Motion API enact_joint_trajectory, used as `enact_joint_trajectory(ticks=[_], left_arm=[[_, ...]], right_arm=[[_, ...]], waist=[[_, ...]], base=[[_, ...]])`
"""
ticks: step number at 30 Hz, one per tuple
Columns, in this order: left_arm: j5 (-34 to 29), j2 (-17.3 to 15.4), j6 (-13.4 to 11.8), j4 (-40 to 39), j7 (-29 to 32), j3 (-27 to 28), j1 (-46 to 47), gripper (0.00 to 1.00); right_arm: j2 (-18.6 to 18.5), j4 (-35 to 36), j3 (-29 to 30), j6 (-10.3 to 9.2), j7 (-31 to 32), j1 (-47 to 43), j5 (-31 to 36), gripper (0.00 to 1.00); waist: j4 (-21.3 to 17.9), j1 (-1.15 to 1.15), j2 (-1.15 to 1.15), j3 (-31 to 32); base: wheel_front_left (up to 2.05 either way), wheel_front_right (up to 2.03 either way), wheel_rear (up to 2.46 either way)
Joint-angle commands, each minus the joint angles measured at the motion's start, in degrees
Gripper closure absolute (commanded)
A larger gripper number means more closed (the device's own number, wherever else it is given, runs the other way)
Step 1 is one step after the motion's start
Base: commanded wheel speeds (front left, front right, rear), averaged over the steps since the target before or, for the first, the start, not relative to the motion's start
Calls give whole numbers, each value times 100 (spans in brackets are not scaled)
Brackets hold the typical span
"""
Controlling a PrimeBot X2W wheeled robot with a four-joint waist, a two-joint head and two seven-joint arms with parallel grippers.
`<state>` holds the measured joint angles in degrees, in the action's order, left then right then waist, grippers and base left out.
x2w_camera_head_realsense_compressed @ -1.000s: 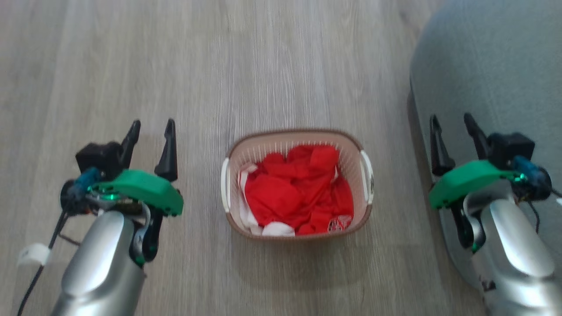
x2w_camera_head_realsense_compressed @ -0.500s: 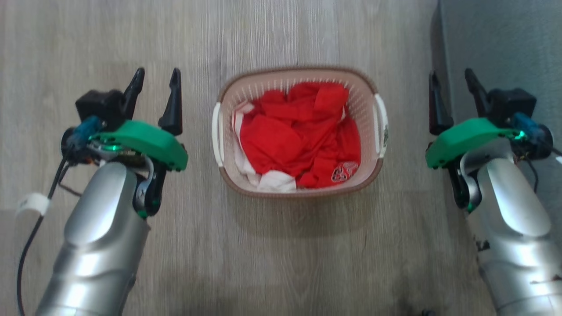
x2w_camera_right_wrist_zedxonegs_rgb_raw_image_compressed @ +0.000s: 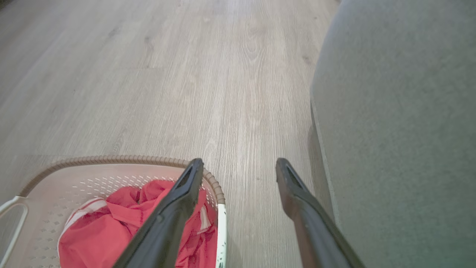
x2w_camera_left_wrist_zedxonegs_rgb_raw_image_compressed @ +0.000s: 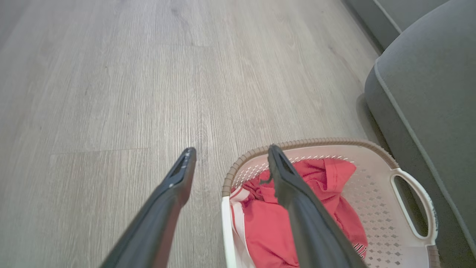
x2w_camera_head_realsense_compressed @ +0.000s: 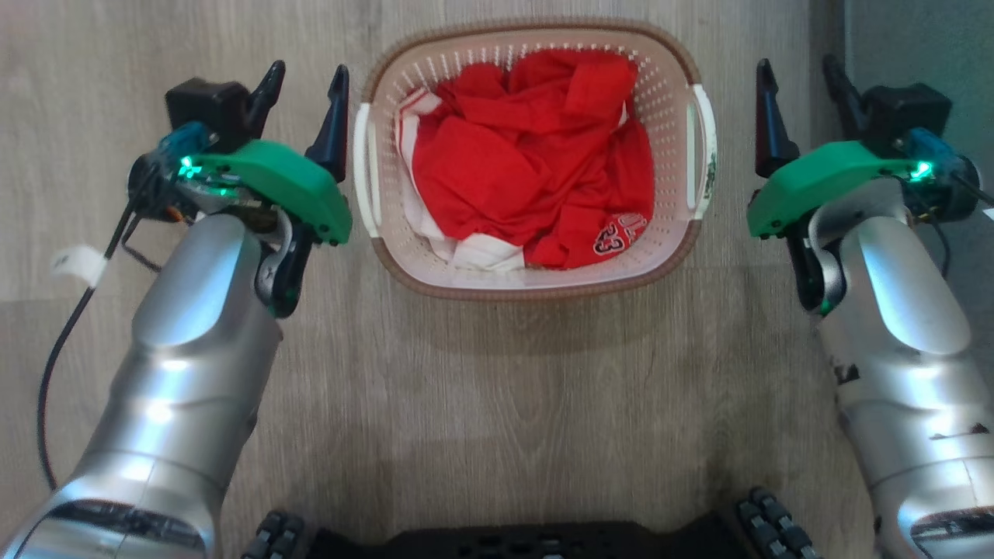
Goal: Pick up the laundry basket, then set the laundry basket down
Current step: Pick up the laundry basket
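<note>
- Closest to me, my left gripper (x2w_camera_head_realsense_compressed: 307, 78) and right gripper (x2w_camera_head_realsense_compressed: 797, 74) are both spread wide and hold nothing. I judge they flank the load so that each can take one end.
- Between my two sets of jaws sits the laundry basket (x2w_camera_head_realsense_compressed: 536, 289), upright on the wood floor (x2w_camera_head_realsense_compressed: 497, 404). Its mouth faces up and red clothes (x2w_camera_head_realsense_compressed: 528, 147) are heaped inside.
- Its long axis runs straight from one gripper to the other, so each short end turns a white handle toward a gripper.
- The left handle (x2w_camera_head_realsense_compressed: 363, 171) is just beside my left inner finger. The right handle (x2w_camera_head_realsense_compressed: 703, 147) is near my right inner finger, with a strip of floor showing between.
- I cannot tell whether my fingertips are level with the handles or above them.
- Outside my right jaws, and running on past them, stands a grey sofa (x2w_camera_right_wrist_zedxonegs_rgb_raw_image_compressed: 401, 111). I judge it leaves that arm little room to swing outward.
</note>
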<state>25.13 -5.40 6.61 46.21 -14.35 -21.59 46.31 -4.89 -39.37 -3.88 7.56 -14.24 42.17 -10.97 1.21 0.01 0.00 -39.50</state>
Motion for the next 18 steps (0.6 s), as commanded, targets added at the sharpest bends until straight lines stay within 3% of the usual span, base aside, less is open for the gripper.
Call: enact_joint_trajectory(ticks=[1, 18], left_arm=[[-41, -110, 30, -25, -62, 94, 104, 0], [401, 103, 86, 1288, -64, -740, 678, 0]], right_arm=[[126, 68, -103, -8, -75, -10, 67, 0], [200, -871, -493, -8, -75, 434, -43, 0]], waist=[[-52, -1, 0, -123], [-177, -1, 0, -740]], base=[[0, 0, 0], [0, 0, 0]])
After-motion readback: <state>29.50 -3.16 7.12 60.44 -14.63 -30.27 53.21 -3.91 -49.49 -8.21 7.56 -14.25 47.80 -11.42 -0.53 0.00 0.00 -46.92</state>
